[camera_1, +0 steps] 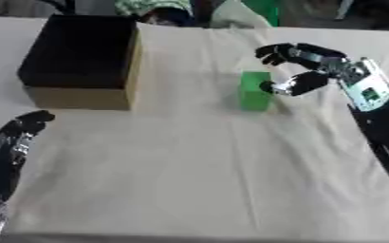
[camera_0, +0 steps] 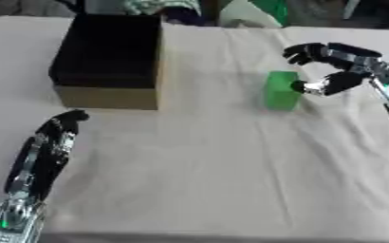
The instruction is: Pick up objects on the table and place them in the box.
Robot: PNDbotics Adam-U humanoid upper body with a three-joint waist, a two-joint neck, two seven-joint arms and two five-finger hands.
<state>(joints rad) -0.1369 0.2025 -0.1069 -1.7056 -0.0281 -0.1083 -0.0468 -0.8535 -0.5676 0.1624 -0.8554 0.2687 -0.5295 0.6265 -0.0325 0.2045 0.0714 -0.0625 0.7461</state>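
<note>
A green block (camera_0: 280, 90) stands upright on the white tablecloth, right of centre. My right hand (camera_0: 340, 64) reaches in from the right, just beside the block. Its thumb tip touches the block's right side while the fingers arch above and behind the block without closing on it. The box (camera_0: 108, 59), cardboard with a dark open inside, sits at the back left. My left hand (camera_0: 48, 147) rests at the lower left, fingers bent and their tips pointing right, holding nothing.
The white cloth (camera_0: 206, 166) covers the whole table, with wide bare room in the middle and front. Beyond the far edge lie some green and dark items (camera_0: 268, 9). The table's front edge runs along the bottom of the view.
</note>
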